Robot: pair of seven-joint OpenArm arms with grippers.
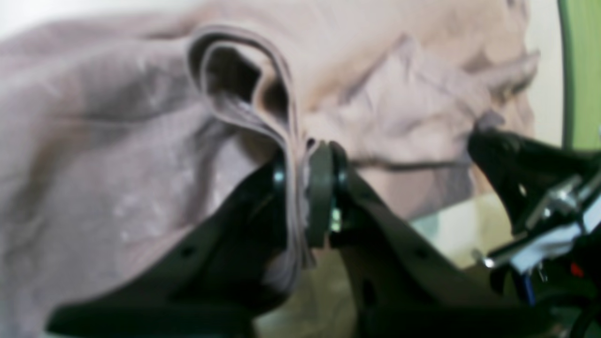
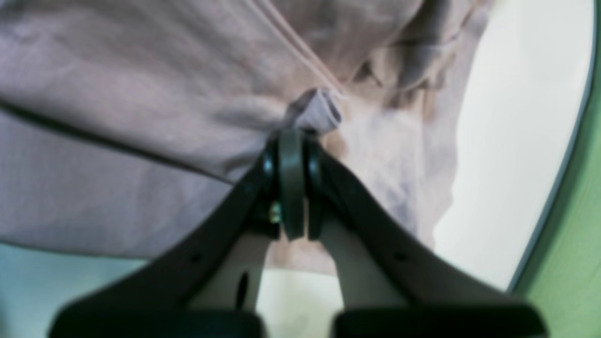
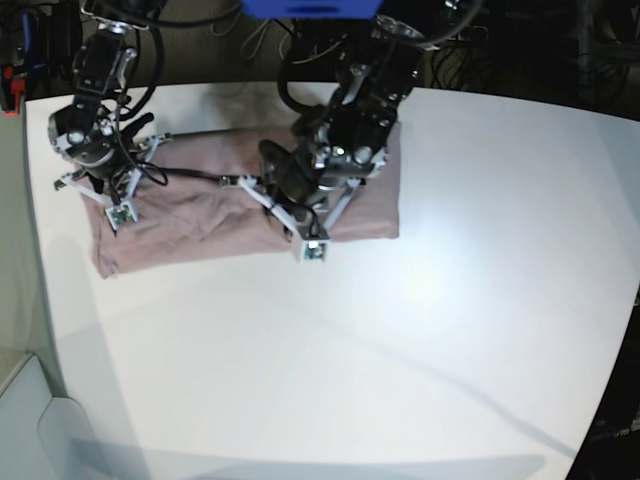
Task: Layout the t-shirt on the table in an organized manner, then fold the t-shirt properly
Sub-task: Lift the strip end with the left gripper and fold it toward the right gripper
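The dusty mauve t-shirt (image 3: 210, 215) lies as a long band across the back left of the white table (image 3: 450, 330). In the left wrist view my left gripper (image 1: 303, 159) is shut on a folded edge of several layers of the shirt (image 1: 117, 164). My right gripper (image 2: 291, 141) is shut on a small bunched bit of the shirt (image 2: 141, 94); its tip (image 1: 483, 131) also shows in the left wrist view, pinching the cloth. In the base view the left arm (image 3: 340, 130) stands over the shirt's middle and the right arm (image 3: 95, 130) over its left end, with a taut fold running between them.
The table's curved left edge (image 3: 30, 250) runs close to the shirt's left end, with green floor (image 2: 573, 263) beyond it. Dark cables and equipment (image 3: 520, 40) line the back edge. White tabletop (image 2: 516, 117) shows beside the cloth.
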